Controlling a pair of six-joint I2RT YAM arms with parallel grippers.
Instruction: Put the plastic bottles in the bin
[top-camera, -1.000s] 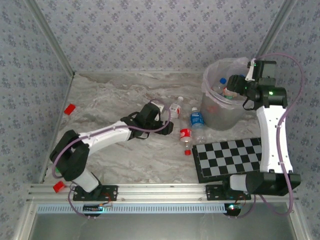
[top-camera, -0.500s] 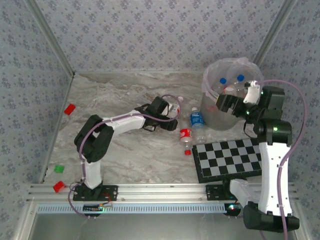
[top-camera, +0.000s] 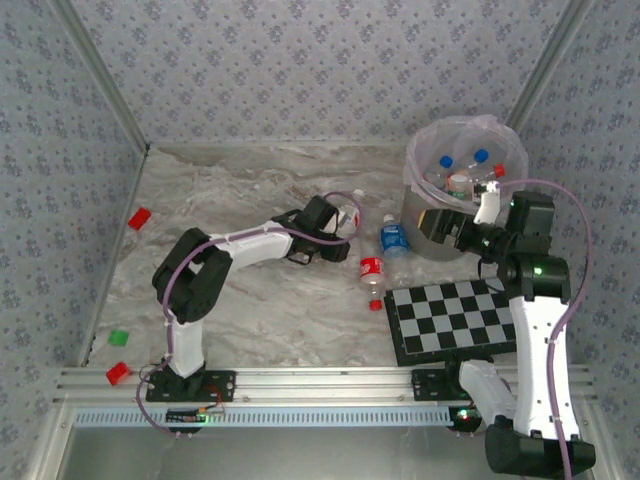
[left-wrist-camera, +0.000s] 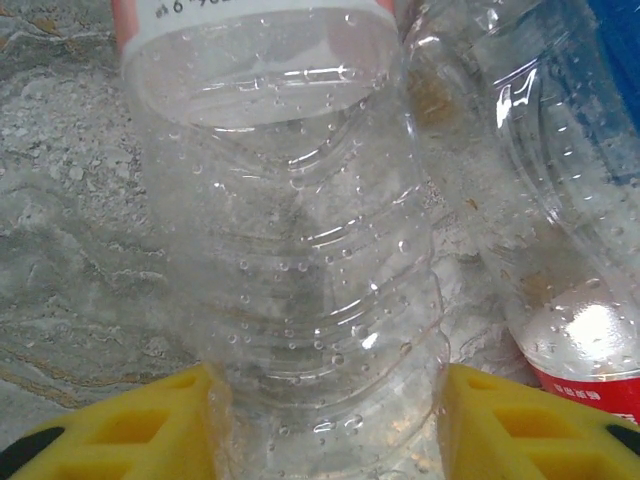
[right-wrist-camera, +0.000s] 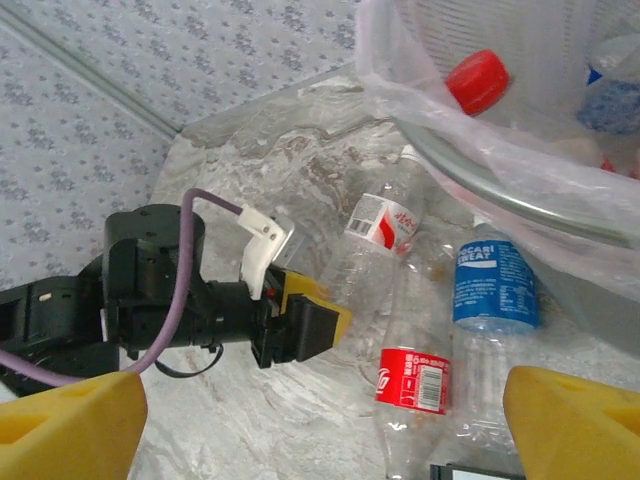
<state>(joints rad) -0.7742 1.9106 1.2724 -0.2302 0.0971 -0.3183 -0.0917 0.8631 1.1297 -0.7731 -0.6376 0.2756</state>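
A marble-patterned desk (top-camera: 250, 320), walled in by floral paper, carries the scene. At its far right stands the tall translucent bin (top-camera: 414, 200), bag-lined, with several capped bottles (top-camera: 458, 182) already inside, blue and red caps showing. In front of the bin lies a black-and-white checkerboard (top-camera: 455, 315). The right arm reaches over the board. Its right pincer (right-wrist-camera: 325, 415) hangs just beside the bin's near wall, yellow fingers spread wide and holding nothing. The left arm stretches across mid-desk. There the left pincer (left-wrist-camera: 325, 395) has a yellow finger against each side of a clear red-and-white-labelled bottle (left-wrist-camera: 300, 250), which lies on the desk left of the bin. Just beside it, a blue-labelled bottle (top-camera: 393, 238) and a red-labelled bottle (top-camera: 371, 270) lie side by side. Small red blocks (top-camera: 139, 218) and a green block (top-camera: 119, 338) sit near the left edge.
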